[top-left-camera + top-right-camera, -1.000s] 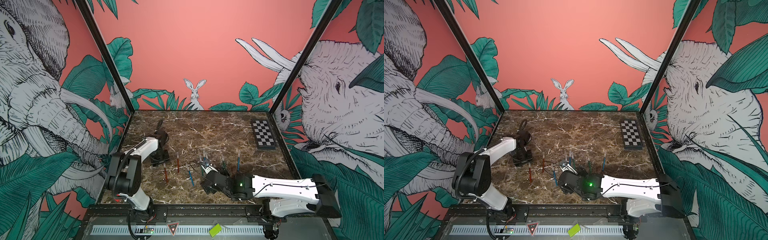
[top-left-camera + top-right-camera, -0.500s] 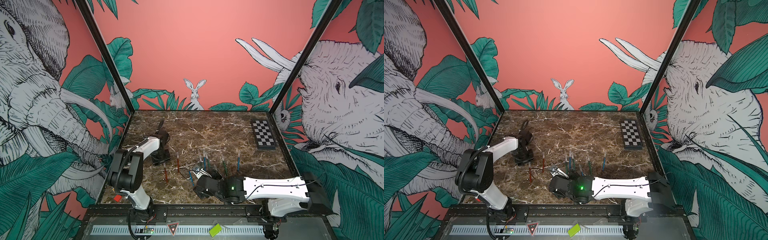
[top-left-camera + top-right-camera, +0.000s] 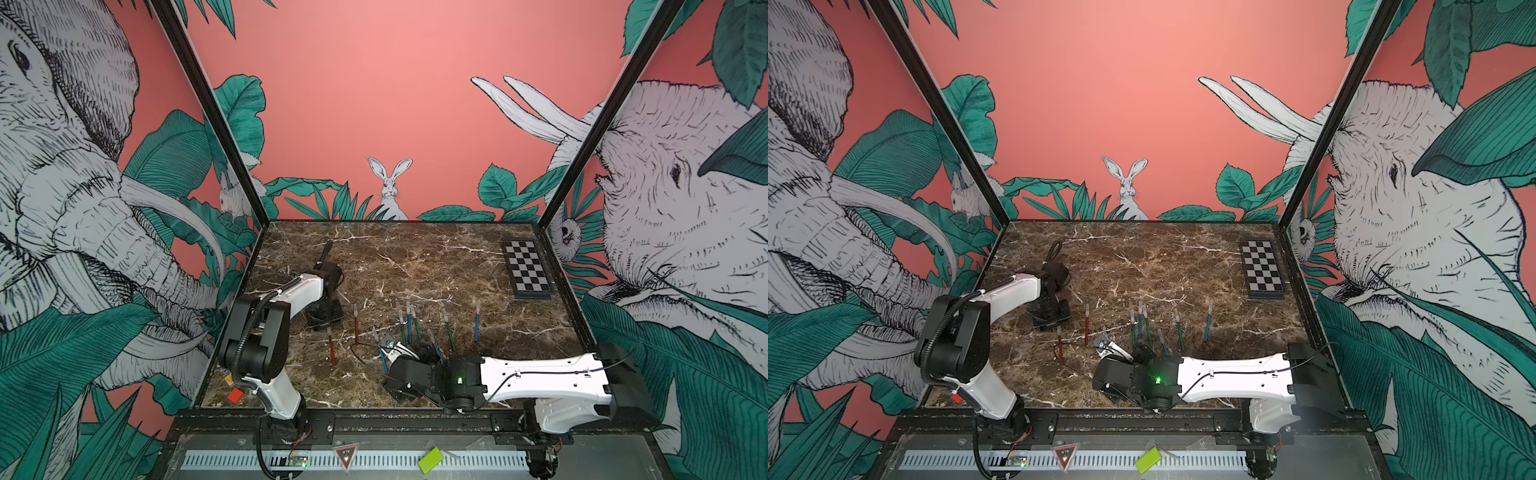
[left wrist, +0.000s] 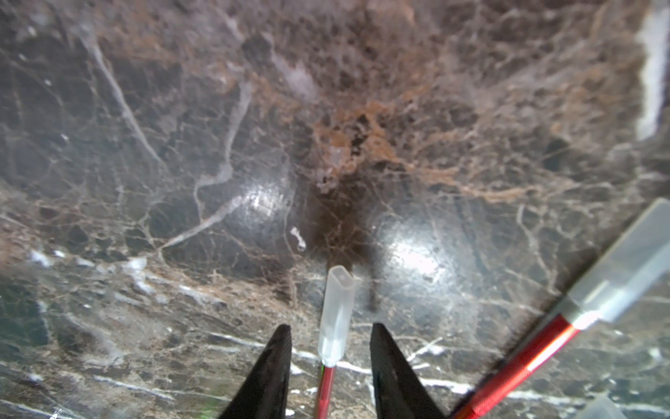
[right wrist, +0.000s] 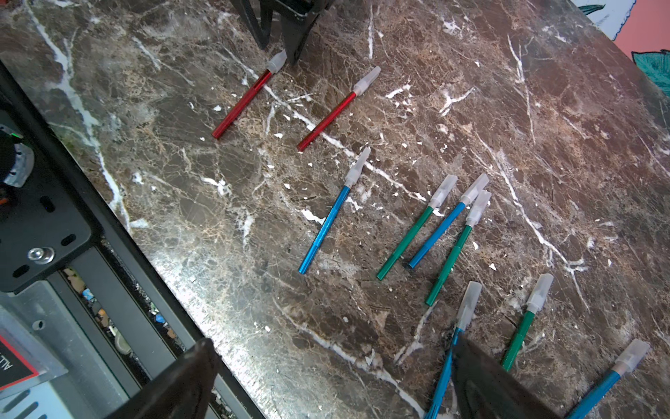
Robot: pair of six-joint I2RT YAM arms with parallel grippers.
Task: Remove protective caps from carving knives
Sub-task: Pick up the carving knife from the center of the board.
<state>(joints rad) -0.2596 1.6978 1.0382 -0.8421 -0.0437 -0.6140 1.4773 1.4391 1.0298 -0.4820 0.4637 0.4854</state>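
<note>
Several carving knives with red, blue or green handles lie in a loose row on the marble, each wearing its protective cap. My left gripper (image 4: 330, 326) is open low over the leftmost red knife (image 5: 242, 105). Its fingers (image 4: 281, 366) stand either side of that knife's cap (image 4: 337, 312), with a gap on both sides. A second red knife (image 4: 518, 366) lies close by. My right gripper (image 5: 333, 341) is wide open and empty near the front edge. One of its fingers (image 5: 482, 381) sits beside a blue knife (image 5: 447, 366).
A black-and-white checkerboard (image 3: 525, 270) lies at the back right. A small red block (image 3: 235, 395) sits at the front left corner. A thin black cable (image 3: 365, 357) trails over the marble near the right arm (image 3: 540, 374). The black front rail (image 5: 54, 217) borders the table.
The left gripper's jaws have narrowed around the red knife. The right arm has swung left and towards the front edge, its jaws still wide.
</note>
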